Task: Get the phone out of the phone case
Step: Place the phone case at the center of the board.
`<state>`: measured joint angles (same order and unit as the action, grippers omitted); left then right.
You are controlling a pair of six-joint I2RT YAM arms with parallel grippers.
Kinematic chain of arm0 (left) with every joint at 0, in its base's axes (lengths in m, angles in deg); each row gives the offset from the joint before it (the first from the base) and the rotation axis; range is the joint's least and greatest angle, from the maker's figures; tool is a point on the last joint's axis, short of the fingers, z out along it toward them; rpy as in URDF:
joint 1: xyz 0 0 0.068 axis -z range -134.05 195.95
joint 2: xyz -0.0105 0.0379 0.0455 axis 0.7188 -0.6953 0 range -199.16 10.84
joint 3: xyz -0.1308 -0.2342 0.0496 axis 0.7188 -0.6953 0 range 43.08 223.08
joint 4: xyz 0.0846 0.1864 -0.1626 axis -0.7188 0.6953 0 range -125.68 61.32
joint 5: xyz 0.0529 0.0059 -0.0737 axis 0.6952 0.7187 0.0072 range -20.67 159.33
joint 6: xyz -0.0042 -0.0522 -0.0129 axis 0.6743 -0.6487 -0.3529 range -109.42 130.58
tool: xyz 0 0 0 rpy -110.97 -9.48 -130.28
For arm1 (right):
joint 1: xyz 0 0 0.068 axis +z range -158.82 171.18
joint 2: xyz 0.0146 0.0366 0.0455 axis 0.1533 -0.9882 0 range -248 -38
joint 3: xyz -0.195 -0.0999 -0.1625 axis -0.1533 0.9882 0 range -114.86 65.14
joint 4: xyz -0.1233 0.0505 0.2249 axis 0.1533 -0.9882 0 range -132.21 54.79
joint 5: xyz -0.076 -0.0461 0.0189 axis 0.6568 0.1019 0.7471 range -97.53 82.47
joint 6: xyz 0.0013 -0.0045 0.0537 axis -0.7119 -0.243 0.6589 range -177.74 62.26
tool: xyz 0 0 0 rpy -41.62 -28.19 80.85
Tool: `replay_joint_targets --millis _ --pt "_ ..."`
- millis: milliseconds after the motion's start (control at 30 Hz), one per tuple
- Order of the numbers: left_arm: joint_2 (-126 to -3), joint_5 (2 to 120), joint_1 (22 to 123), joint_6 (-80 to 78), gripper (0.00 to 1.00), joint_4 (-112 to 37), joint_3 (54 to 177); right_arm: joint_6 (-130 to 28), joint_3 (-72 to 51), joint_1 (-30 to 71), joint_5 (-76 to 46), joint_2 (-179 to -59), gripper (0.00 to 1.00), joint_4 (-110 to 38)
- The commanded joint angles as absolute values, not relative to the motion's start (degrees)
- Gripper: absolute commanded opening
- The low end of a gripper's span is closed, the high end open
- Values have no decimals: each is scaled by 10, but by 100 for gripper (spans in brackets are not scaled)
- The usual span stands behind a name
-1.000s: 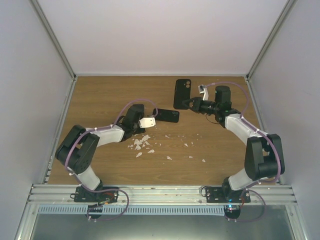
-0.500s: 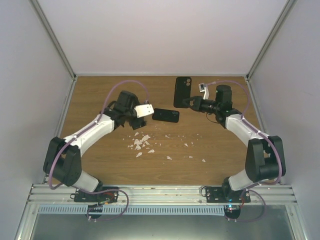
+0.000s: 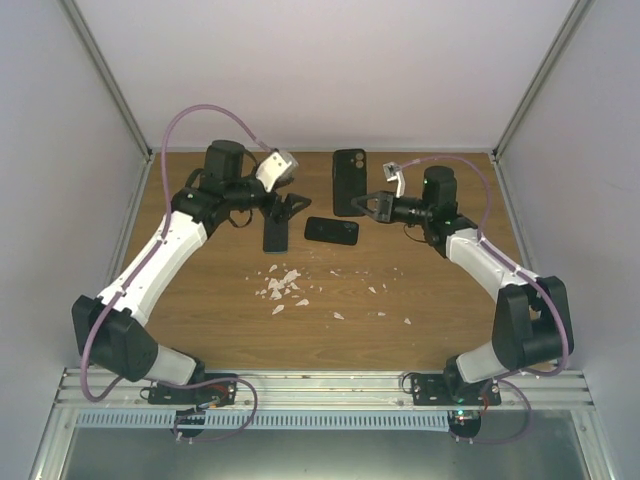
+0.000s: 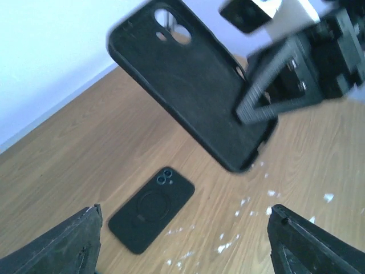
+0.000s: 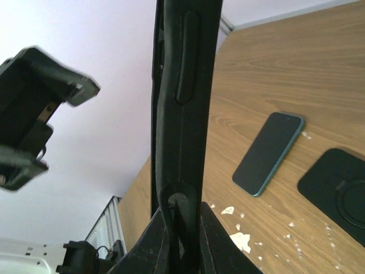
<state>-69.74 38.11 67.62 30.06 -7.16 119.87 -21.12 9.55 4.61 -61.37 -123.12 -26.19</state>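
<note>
My right gripper (image 3: 372,203) is shut on the lower edge of an empty black phone case (image 3: 349,181) and holds it upright above the table. In the right wrist view the case (image 5: 182,85) shows edge-on between the fingers (image 5: 182,211). A dark phone with a teal edge (image 3: 273,235) lies screen up on the table, also in the right wrist view (image 5: 268,151). My left gripper (image 3: 290,205) is open and empty above the phone. In the left wrist view (image 4: 185,214) it faces the held case (image 4: 194,85).
A black flat item with a ring mark and two lenses (image 3: 331,230) lies back up between the arms; it also shows in the left wrist view (image 4: 151,208). White crumbs (image 3: 282,288) are scattered on the wooden table. Walls close the back and sides.
My left arm has stretched out and swung toward the back of the table, and its gripper has stayed open. The phone now lies uncovered on the table. My right gripper has shifted the case slightly left.
</note>
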Motion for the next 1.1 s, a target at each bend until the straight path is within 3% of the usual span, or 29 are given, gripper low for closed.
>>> replay_joint_targets --millis 0,400,633,1067 --pt "-738 284 645 118 77 -102 1265 -233 67 70 -637 -1212 1 -242" --pt "-763 297 656 15 70 -145 1279 -243 28 112 -639 -1225 0 -251" --pt "-779 307 660 -12 59 -137 1285 -242 17 130 -641 -1237 0 -251" --pt "-809 312 652 -25 1 -79 1300 -256 18 143 -635 -1246 1 -258"
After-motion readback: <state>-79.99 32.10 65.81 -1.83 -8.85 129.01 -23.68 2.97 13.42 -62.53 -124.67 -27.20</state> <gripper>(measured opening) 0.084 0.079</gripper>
